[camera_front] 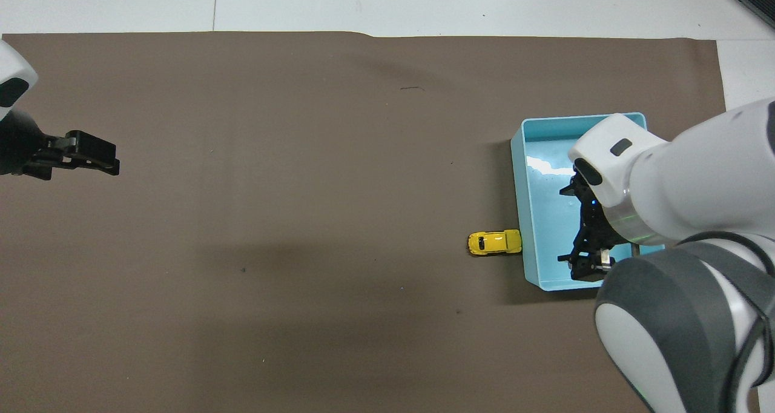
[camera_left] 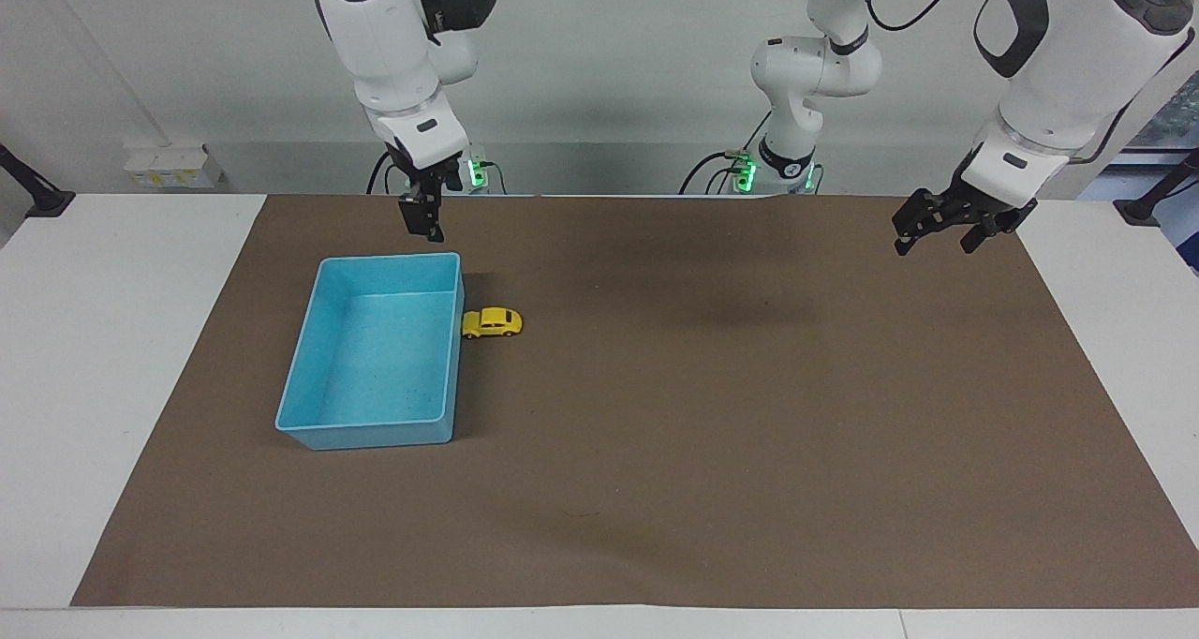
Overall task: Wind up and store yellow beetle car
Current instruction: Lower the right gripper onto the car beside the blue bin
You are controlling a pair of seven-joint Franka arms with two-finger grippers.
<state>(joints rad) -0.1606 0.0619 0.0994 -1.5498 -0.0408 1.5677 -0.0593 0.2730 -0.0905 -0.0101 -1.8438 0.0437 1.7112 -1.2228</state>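
The yellow beetle car [camera_left: 492, 322] [camera_front: 494, 242] stands on the brown mat, its end touching the side wall of the blue bin [camera_left: 389, 260] [camera_front: 581, 117]. The bin holds nothing. My right gripper [camera_left: 424, 231] [camera_front: 586, 270] hangs high over the bin's end nearest the robots, pointing down, open and holding nothing. It is well above the car and apart from it. My left gripper [camera_left: 935, 244] [camera_front: 109, 161] hovers open and empty over the mat near the left arm's end of the table, far from the car.
A brown mat [camera_left: 703, 433] covers most of the white table [camera_left: 112, 339]. The right arm's bulky forearm [camera_front: 684, 177] covers part of the bin in the overhead view. Cables and power sockets sit by the arm bases.
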